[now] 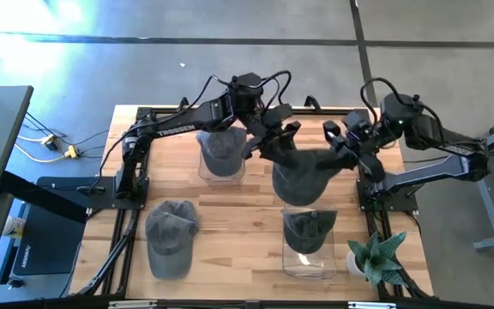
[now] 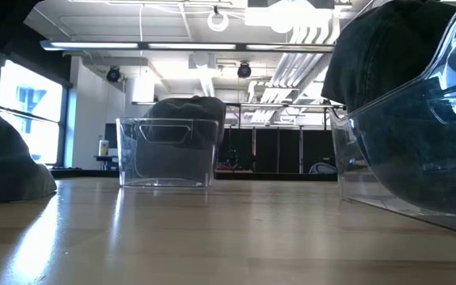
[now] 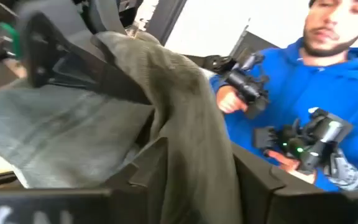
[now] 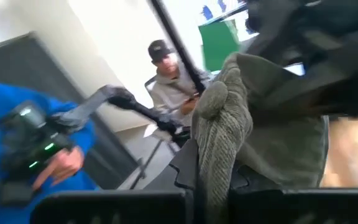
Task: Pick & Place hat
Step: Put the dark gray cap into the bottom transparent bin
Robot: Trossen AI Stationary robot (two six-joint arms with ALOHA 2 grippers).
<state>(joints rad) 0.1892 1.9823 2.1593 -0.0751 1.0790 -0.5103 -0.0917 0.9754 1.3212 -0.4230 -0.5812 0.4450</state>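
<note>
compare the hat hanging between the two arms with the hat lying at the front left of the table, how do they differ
The held hat hangs above the table between both arms; the front-left hat lies flat on the wood. The held hat is bunched and draped out of shape, pinched by the right tool, with the left tool also at it; the front-left hat keeps its rounded crown and nothing touches it. The held hat looks darker from above. Both are greyish caps outside the clear bins.

2 dark jointed arms [image 1: 178, 120], white TROSSEN lettering, looping black cables [image 1: 268, 81], angular black links
</note>
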